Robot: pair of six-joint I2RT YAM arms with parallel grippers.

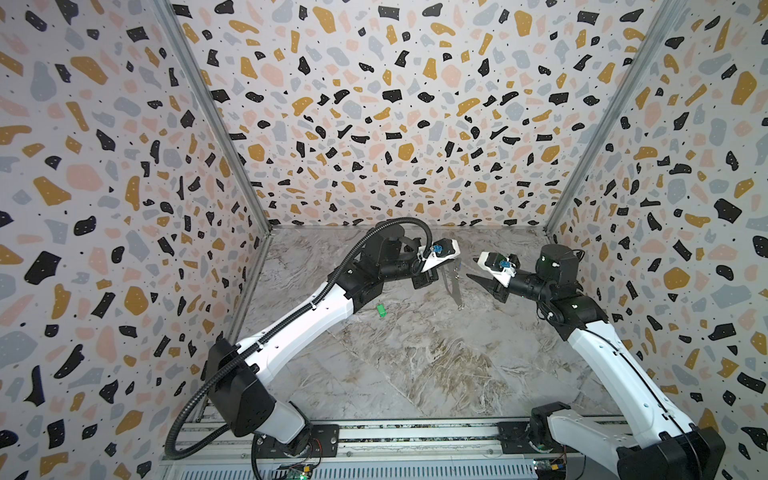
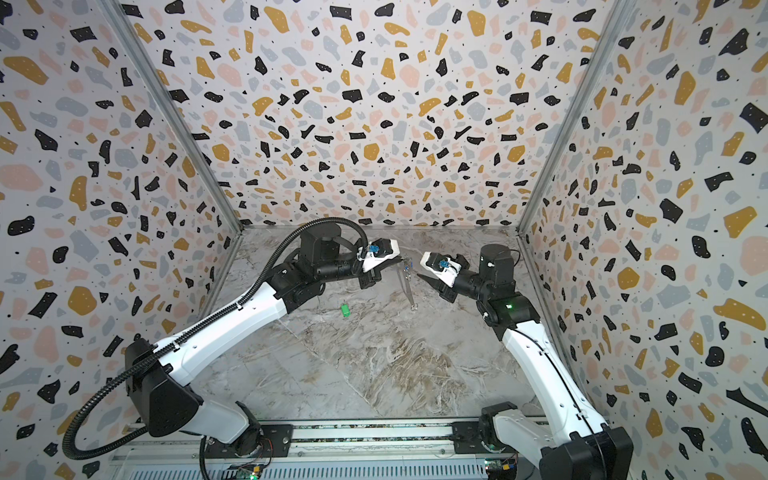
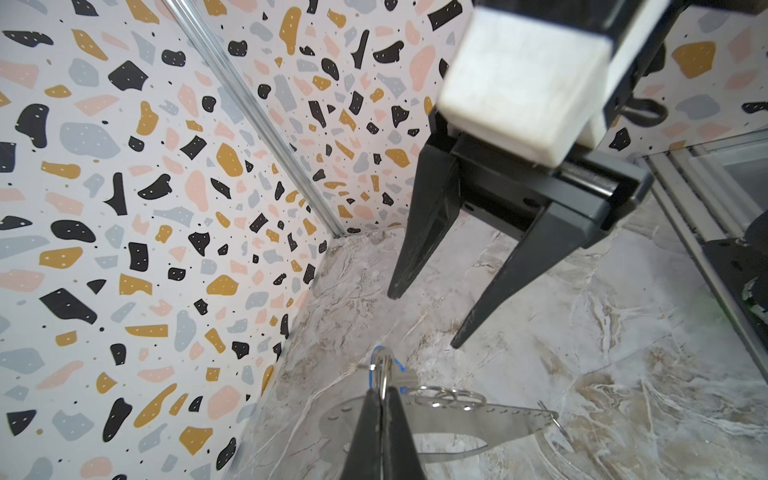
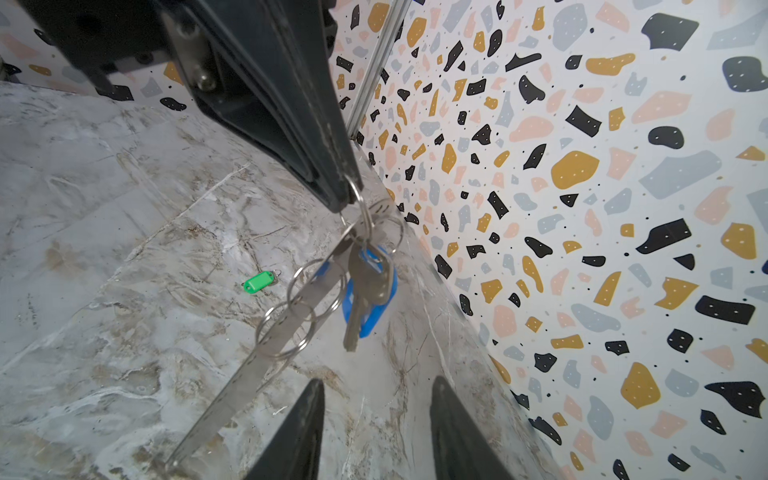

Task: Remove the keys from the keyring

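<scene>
The keyring (image 4: pixel 266 357) is a flat silvery plate with a long oval slot and thin wire rings. It hangs in the air, seen in both top views (image 1: pixel 454 289) (image 2: pixel 407 286) and in the left wrist view (image 3: pixel 478 419). My left gripper (image 3: pixel 381 395) (image 1: pixel 455 264) is shut on a wire ring at the plate's upper end. A blue key tag (image 4: pixel 370 307) and two metal keys hang from that ring. A green key tag (image 4: pixel 259 282) (image 1: pixel 380 310) lies loose on the table. My right gripper (image 4: pixel 376 386) (image 1: pixel 473 277) stands open beside the plate, with nothing between its fingers.
The marble-patterned table (image 1: pixel 415 365) is walled by terrazzo-patterned panels at the back and on both sides. A metal rail (image 1: pixel 395 436) with both arm bases runs along the front edge. Both arms reach toward the back middle.
</scene>
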